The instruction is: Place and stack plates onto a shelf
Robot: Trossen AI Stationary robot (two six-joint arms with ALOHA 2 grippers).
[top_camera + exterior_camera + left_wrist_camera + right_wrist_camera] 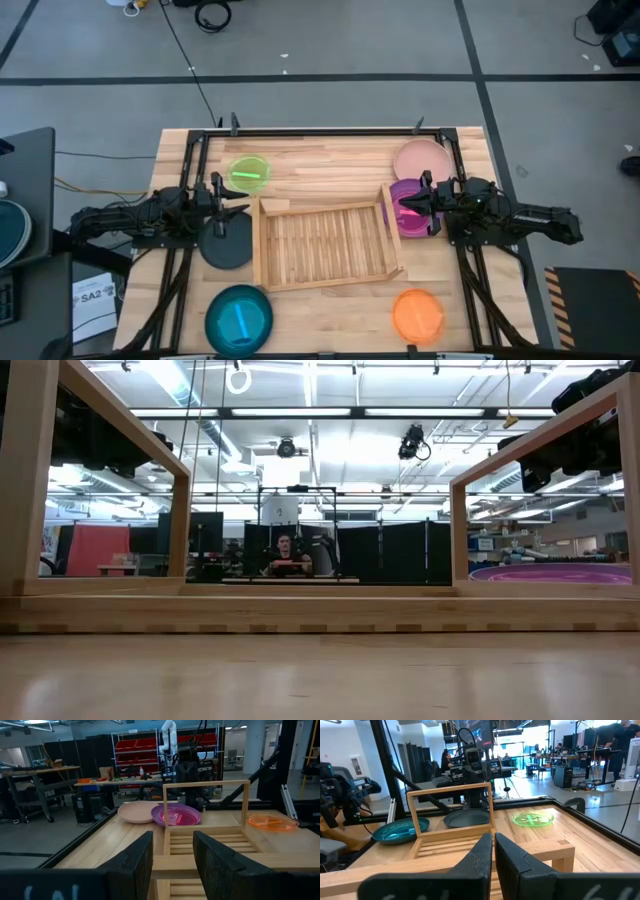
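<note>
The light-wood slatted shelf [325,243] lies flat in the middle of the table. Around it single plates rest flat on the tabletop: lime green [249,174], dark grey [227,243], teal [239,318], orange [417,315], pink [421,160] and purple [412,208]. My left gripper [243,208] hovers level at the shelf's left end, above the dark grey plate's far edge; its fingers are open [172,855] and hold nothing. My right gripper [403,203] hovers level over the purple plate at the shelf's right end, shut [493,852] and empty.
Black metal rails [190,165] run along the table's left, right and far sides. The shelf's raised end frames [180,530] stand taller than the plates. A person [288,555] sits in the room beyond the far edge. Bare tabletop lies between the teal and orange plates.
</note>
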